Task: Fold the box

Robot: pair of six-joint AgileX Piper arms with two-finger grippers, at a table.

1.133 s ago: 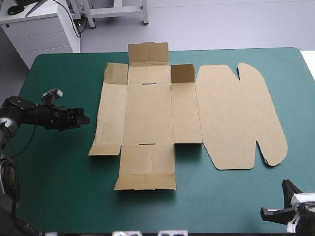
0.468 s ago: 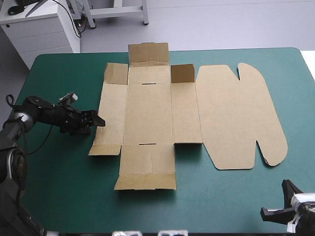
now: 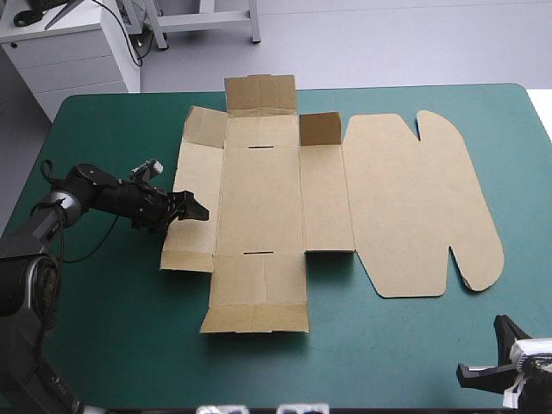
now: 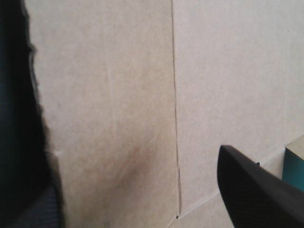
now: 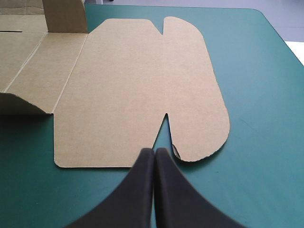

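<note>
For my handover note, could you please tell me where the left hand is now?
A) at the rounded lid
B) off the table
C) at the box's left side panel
C: the left hand sits at the left side panel of the box, brown board filling its wrist view.

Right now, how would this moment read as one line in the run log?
box: flat | left gripper: open, at box's left flap | right gripper: shut, apart from box
</note>
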